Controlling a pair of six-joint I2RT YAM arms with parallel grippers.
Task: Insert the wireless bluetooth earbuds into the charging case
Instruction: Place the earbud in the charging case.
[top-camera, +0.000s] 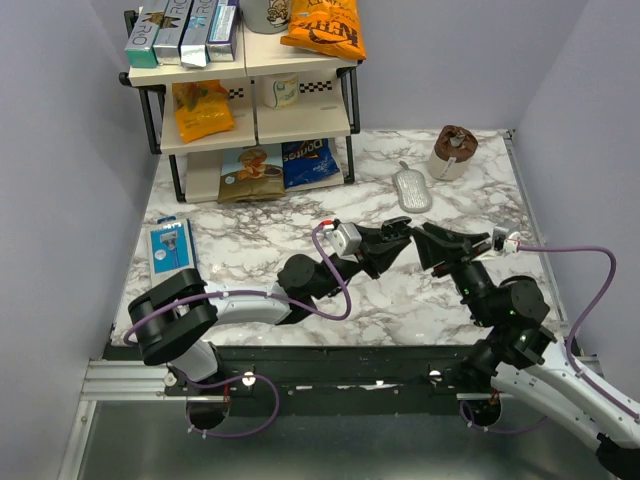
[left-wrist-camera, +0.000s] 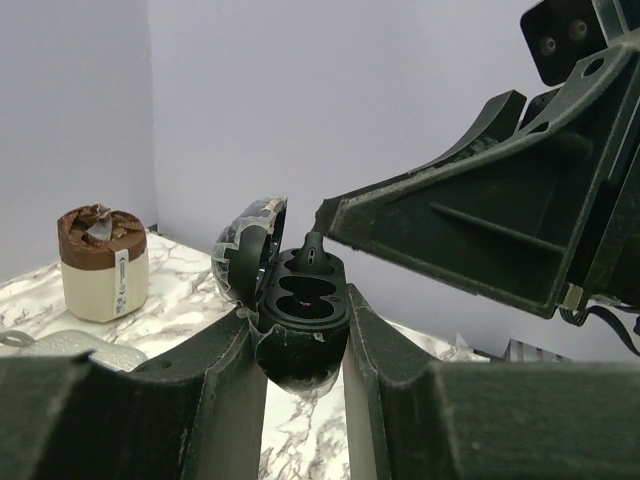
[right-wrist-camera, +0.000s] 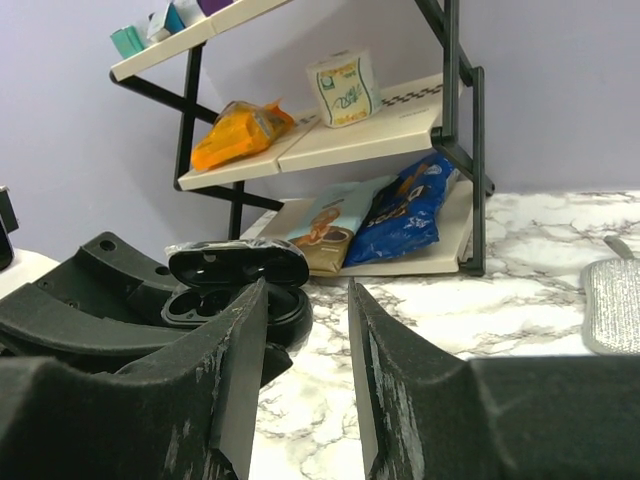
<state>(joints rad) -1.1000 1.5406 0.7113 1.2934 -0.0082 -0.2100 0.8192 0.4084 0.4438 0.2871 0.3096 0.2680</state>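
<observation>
Marbled tabletop (top-camera: 480, 200) below, lilac walls close on three sides. Found the charging case (left-wrist-camera: 298, 300) held clear of the marble, clamped at its base between the fingers of the left gripper (left-wrist-camera: 300, 345), lid swung open and upright. Saw one earbud (left-wrist-camera: 313, 252) standing in the case's upper socket, stem up, just under a fingertip of the right gripper (right-wrist-camera: 307, 300); could not tell whether touching. Found that gripper's fingers apart with nothing between them, tips crowding the case's rim from the side. Noted bare marble directly under the case and out toward the near edge. Placed the rack (top-camera: 258, 128) well behind the case, a brown-topped tub (left-wrist-camera: 102, 265) and grey pad (top-camera: 412, 190) beyond it, a blue packet (top-camera: 170, 245) well apart toward the side wall.
</observation>
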